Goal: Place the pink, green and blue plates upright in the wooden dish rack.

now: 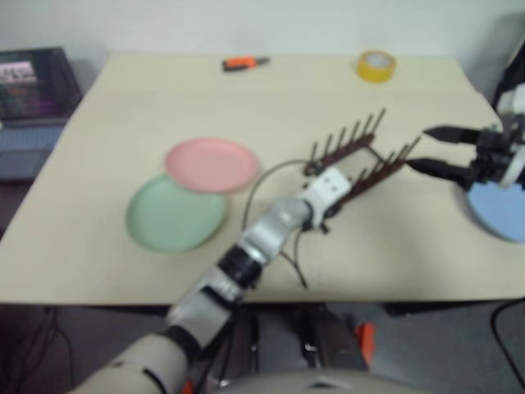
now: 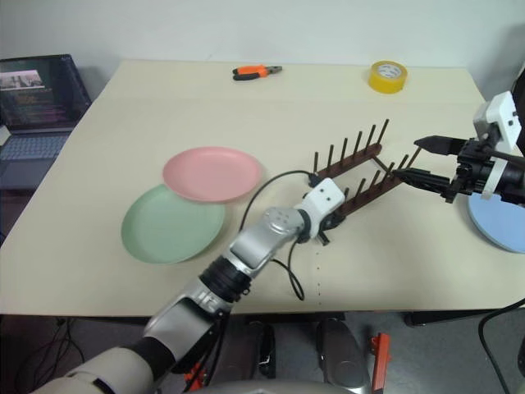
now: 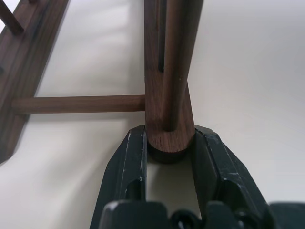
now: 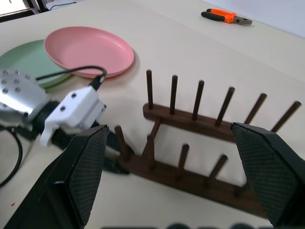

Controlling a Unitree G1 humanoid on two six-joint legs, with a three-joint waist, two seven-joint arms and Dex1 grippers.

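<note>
The wooden dish rack (image 2: pixel 361 174) lies on the table's middle right, its pegs upright. My left gripper (image 3: pixel 169 138) is shut on the near end of one base rail, a finger pressing each side. To the left, the pink plate (image 2: pixel 212 174) lies flat, overlapping the rim of the green plate (image 2: pixel 168 226). The blue plate (image 2: pixel 502 228) lies flat at the table's right edge, partly under my right arm. Beside the rack's far end my right gripper (image 2: pixel 414 158) hovers open, holding nothing.
Orange-handled pliers (image 2: pixel 256 72) and a yellow tape roll (image 2: pixel 387 76) lie near the table's far edge. A laptop (image 2: pixel 41 90) sits on a stand off the table's left side. A black cable (image 2: pixel 279 185) loops from my left wrist.
</note>
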